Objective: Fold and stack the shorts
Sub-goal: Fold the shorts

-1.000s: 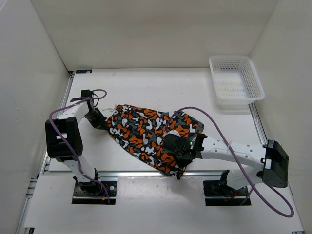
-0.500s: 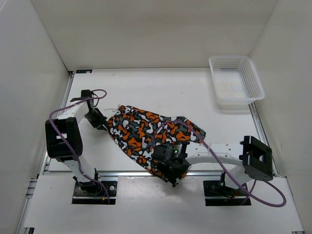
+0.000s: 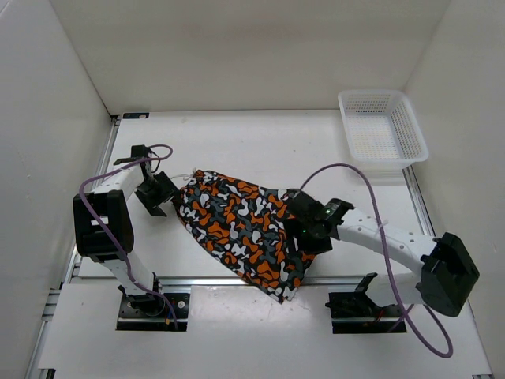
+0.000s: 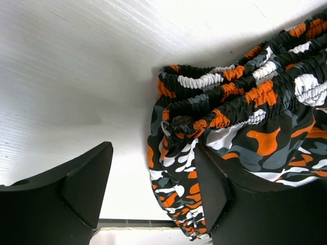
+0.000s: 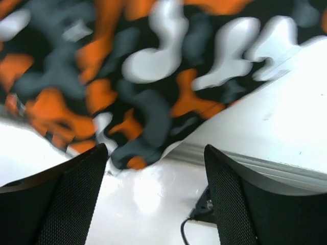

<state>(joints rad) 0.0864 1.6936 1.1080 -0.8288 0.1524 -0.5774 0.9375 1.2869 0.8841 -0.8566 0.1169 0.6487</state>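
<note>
**Both grippers hang open over the half-folded shorts.**
The orange, grey, black and white camouflage-print fabric shorts [image 3: 241,229] lie doubled over on the white table [image 3: 260,142]. Their elastic waistband corner sits just ahead of the left gripper [image 4: 153,158], whose fingers are spread and hold nothing, probably so the fold can settle. The right gripper [image 5: 156,153] hovers directly over the hem edge, also parted and empty, likely lining up the next fold. The white plastic mesh basket [image 3: 371,99] stands well beyond it.

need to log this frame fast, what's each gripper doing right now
Left gripper: open, gripping nothing; a corner of the shorts lies in the gap.
Right gripper: open, holding nothing, above the shorts.
</note>
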